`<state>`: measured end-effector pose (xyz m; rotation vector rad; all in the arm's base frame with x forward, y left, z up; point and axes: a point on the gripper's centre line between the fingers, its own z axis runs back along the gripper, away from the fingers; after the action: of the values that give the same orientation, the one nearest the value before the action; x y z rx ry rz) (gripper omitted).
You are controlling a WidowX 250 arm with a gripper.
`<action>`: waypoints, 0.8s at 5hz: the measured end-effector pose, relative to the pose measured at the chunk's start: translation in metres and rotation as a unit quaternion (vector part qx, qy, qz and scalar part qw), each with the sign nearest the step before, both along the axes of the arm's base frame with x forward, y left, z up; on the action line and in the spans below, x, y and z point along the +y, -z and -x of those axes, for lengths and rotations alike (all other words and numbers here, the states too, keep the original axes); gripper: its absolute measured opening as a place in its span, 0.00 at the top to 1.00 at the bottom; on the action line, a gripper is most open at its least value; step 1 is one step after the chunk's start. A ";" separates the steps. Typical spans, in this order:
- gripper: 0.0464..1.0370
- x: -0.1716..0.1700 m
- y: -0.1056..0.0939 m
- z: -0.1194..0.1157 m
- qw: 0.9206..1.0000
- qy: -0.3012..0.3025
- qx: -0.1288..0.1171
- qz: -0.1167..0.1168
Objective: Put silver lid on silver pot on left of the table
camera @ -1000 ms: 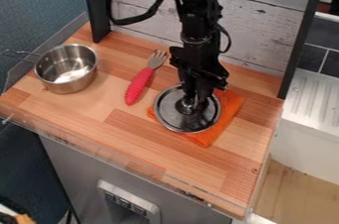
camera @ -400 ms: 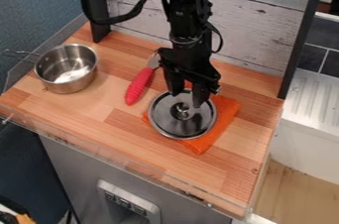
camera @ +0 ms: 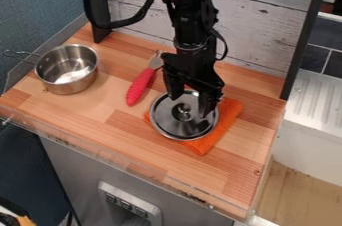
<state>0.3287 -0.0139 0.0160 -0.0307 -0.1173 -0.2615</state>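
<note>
On the desk (camera: 127, 135), nearest in the frame, an orange cloth (camera: 229, 119) lies below and right of centre, probably as a soft rest for the silver lid (camera: 180, 126). The lid sits on it knob up, overhanging the cloth's left side, so its knob (camera: 182, 112) can be taken from above. The black pincer (camera: 190, 105) hangs down over it with its fingers apart, one on either side of the knob, seemingly lined up for a grip there; whether they touch the lid I cannot tell. Beyond, a fork with a red handle (camera: 140, 86) lies aslant between lid and pot. The silver pot (camera: 68, 86) stands upright and uncovered in the upper left, its wire handle (camera: 24, 54) pointing left, which leaves its mouth free for the lid.

Against the last frame, the pincer is slightly lower around the knob, while lid and cloth keep their place. Against the first, both lie a little further to the lower left. Pot and fork are unmoved.
</note>
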 end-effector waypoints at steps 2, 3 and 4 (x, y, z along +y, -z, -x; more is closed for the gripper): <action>0.58 0.004 0.006 0.008 1.000 0.007 0.007 -0.015; 0.77 0.004 0.006 0.008 1.000 0.008 0.010 -0.014; 0.77 0.005 -0.004 0.009 1.000 0.004 0.008 -0.005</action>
<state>0.3202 -0.0094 0.0204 -0.0226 -0.0995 -0.2702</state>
